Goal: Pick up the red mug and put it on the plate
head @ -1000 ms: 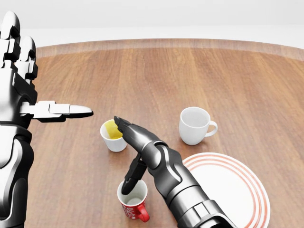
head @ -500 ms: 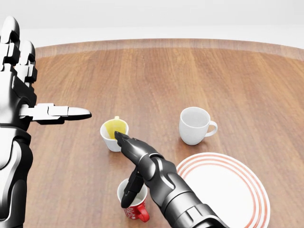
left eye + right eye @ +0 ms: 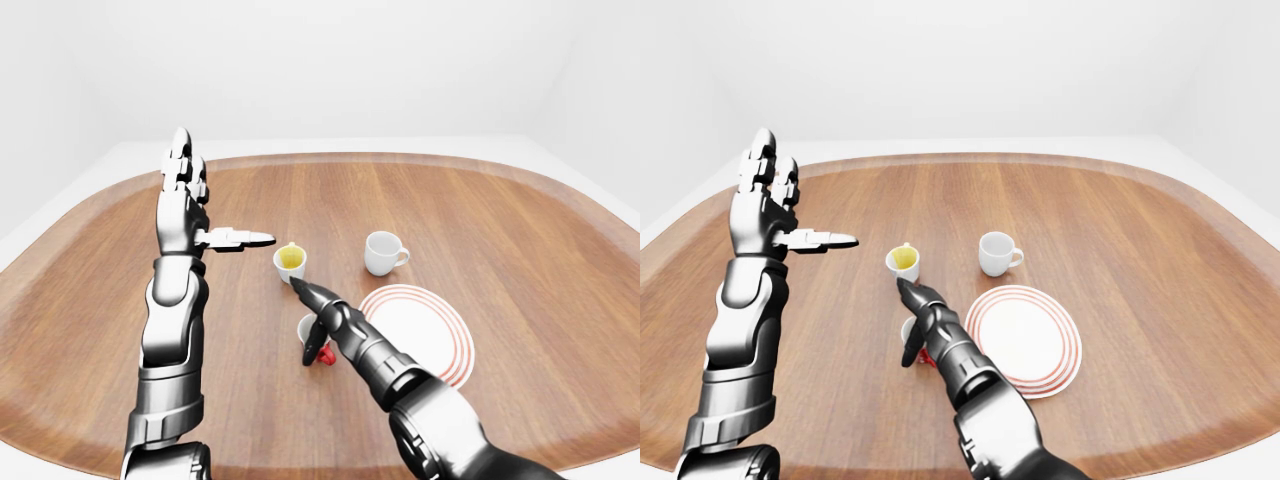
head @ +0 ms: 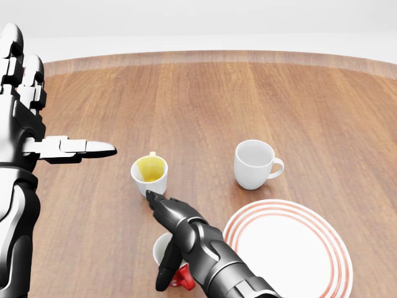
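Nearest, at the bottom of the head view, the right hand (image 4: 177, 239) of glossy dark metal reaches over the red mug (image 4: 175, 271), its fingers spread: one points far-left toward the yellow cup, another hangs down over the mug's near-left rim, none closed round it. The mug is mostly hidden under the hand; only part of its pale rim and its red handle show, and what it holds cannot be told. Just right of it lies the round white plate (image 4: 322, 231) with thin red rings at its rim, bare. Farther left stands a small white cup (image 4: 150, 176) with a yellow inside; farther right, a white mug (image 4: 254, 164), empty. All rest on the oval wood-grain table (image 4: 205, 99). At far left the silver left hand (image 4: 25, 105) is raised, fingers spread upward, thumb out sideways.
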Available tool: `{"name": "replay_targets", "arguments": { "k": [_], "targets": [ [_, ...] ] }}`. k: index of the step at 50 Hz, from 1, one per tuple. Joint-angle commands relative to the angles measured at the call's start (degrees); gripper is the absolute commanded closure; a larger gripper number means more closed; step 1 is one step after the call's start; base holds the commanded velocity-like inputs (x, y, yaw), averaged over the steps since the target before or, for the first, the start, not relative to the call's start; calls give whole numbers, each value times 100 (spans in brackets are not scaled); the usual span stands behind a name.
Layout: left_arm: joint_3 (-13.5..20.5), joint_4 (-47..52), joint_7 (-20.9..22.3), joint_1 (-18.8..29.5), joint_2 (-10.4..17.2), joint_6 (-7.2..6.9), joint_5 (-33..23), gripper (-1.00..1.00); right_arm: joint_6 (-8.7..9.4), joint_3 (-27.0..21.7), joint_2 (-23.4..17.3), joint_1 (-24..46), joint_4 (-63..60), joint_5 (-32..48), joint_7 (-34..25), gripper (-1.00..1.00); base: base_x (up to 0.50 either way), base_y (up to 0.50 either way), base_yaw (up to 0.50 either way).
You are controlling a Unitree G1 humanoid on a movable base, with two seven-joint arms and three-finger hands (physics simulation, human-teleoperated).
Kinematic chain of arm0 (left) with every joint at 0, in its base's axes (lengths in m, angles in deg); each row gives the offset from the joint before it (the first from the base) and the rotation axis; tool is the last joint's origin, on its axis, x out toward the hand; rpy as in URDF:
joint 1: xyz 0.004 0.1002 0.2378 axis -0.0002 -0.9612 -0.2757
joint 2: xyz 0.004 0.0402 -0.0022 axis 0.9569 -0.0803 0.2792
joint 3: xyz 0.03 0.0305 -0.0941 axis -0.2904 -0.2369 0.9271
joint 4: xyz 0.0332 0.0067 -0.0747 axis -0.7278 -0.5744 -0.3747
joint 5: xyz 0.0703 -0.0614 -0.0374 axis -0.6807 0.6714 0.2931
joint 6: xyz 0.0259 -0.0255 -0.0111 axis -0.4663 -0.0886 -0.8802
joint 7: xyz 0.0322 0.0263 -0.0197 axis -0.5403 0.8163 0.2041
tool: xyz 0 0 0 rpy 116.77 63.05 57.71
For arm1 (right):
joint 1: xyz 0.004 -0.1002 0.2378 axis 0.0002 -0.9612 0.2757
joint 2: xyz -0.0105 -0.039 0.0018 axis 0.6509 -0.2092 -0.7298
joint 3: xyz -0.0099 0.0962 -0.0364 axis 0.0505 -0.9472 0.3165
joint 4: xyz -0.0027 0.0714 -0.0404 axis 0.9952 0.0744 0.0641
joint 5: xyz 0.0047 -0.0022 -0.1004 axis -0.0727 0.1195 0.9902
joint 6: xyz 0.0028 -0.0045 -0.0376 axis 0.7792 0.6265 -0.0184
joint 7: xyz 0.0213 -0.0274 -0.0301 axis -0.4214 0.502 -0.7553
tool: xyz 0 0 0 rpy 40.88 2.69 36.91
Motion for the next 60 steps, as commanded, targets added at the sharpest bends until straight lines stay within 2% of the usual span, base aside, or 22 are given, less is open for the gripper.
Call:
{"name": "replay_targets", "arguments": {
  "k": [1,7,24,25,26,27,28,60],
  "targets": [
    [16,-62,27,17,25,0,0,-100,-29,26,120,-55,291,134,141,-100,0,0,0],
    [63,9,34,5,63,0,45,-100,23,45,143,-79,310,231,157,-100,0,0,0],
    [52,82,38,-89,46,0,57,-100,-5,18,132,-124,399,319,200,-100,0,0,0],
    [52,113,41,-95,44,0,57,-100,-27,7,119,-122,399,314,241,-18,0,0,0],
    [53,116,41,-96,43,0,56,-100,-28,6,118,-120,401,313,244,-18,0,0,0],
    [52,130,41,-99,41,0,56,-100,-37,4,114,-125,397,311,240,94,0,0,0],
    [46,142,38,-102,35,0,52,-100,-43,4,106,-133,390,309,235,100,0,0,0],
    [36,259,25,-68,5,0,60,-100,29,35,88,28,3,305,-36,100,0,0,0]
  ]
}}
